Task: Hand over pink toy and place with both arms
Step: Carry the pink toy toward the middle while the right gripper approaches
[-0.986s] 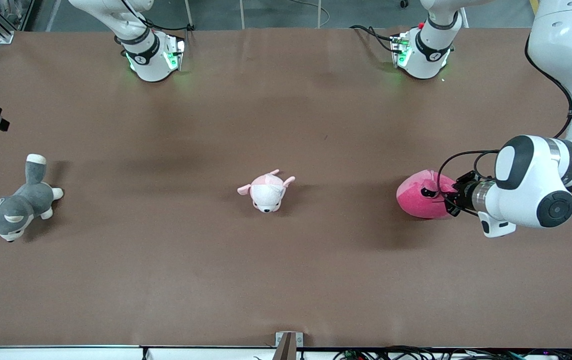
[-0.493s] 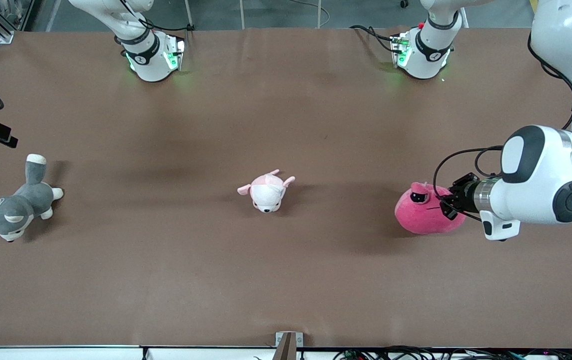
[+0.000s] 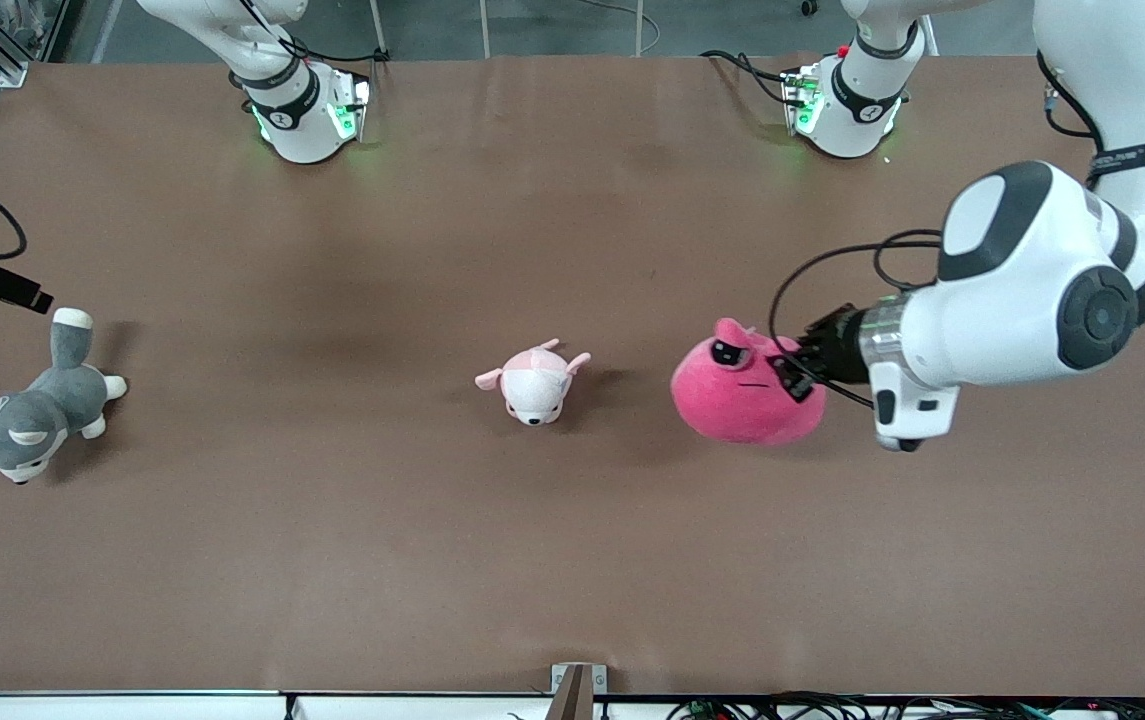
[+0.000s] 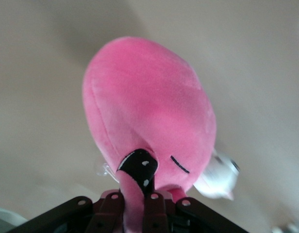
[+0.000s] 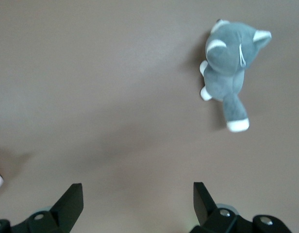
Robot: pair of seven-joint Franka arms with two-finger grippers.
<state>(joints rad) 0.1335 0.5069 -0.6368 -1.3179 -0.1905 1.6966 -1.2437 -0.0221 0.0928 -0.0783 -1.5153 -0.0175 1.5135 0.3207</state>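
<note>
The pink toy point(image 3: 740, 402) is a round hot-pink plush with dark frowning eyes. It hangs in my left gripper point(image 3: 794, 375), above the table beside the small pale plush. In the left wrist view the toy point(image 4: 149, 107) fills the middle, and my left gripper point(image 4: 135, 206) is shut on a fold of its plush by one dark eye. My right gripper point(image 3: 22, 293) shows as a black tip at the right arm's end of the table, over the spot by the grey dog. In the right wrist view it point(image 5: 137, 199) is open and empty.
A small pale pink-and-white animal plush point(image 3: 534, 382) lies mid-table. A grey-and-white dog plush point(image 3: 32, 415) lies at the right arm's end and also shows in the right wrist view point(image 5: 227, 68). The brown table point(image 3: 432, 560) spreads wide nearer the front camera.
My left gripper has lifted the pink toy and carried it toward the middle of the table, close to the small pale plush. My right gripper has edged further into the front view.
</note>
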